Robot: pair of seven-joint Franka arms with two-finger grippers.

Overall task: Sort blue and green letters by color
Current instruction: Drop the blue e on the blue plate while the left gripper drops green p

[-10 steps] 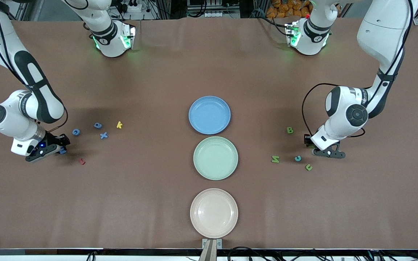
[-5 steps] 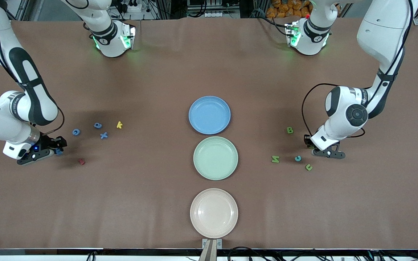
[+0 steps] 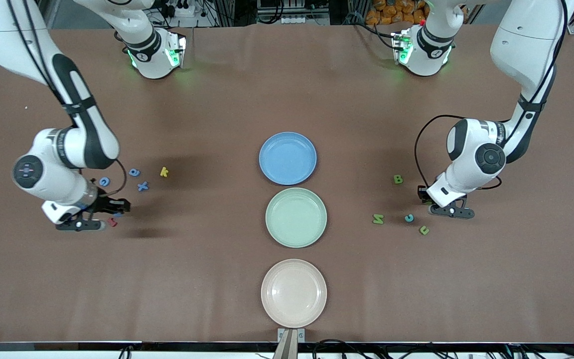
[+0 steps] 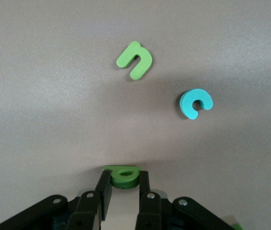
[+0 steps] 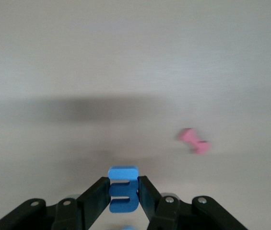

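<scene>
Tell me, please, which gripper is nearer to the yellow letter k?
Right. The right gripper, shut on a blue letter, is beside the blue letters close to the yellow k. The left gripper, shut on a green letter, is at the left arm's end of the table.

I see three plates in a row mid-table: blue plate (image 3: 287, 158) farthest from the front camera, green plate (image 3: 296, 217) next, beige plate (image 3: 293, 292) nearest. Yellow letter k (image 3: 164, 172) lies toward the right arm's end; small red letter (image 3: 113, 222) nearer the camera than it.
</scene>
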